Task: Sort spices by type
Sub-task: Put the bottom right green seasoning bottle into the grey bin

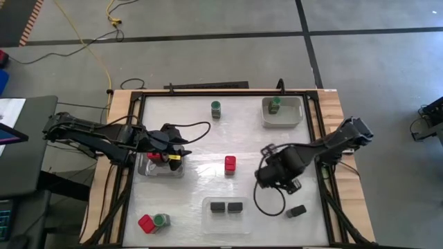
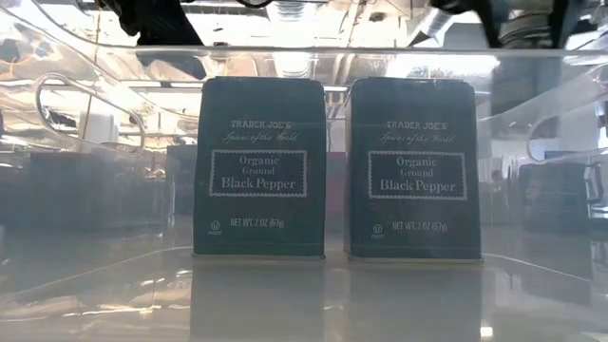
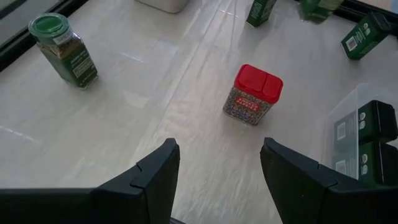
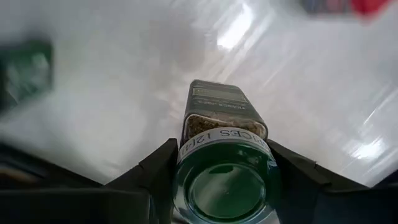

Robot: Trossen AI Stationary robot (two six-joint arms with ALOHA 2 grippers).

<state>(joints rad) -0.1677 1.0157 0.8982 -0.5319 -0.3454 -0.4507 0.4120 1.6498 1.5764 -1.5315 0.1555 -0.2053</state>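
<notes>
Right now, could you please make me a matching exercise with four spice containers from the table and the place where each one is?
Things:
1. two black pepper boxes
2. green-lidded jar
3. red-lidded jar
4. lone black box

Places:
A. alone at the table's middle
B. side by side in the clear tray
C. between the right gripper fingers
D. standing on the table near its right edge

Pairs: 1-B, 2-C, 3-A, 4-D
</notes>
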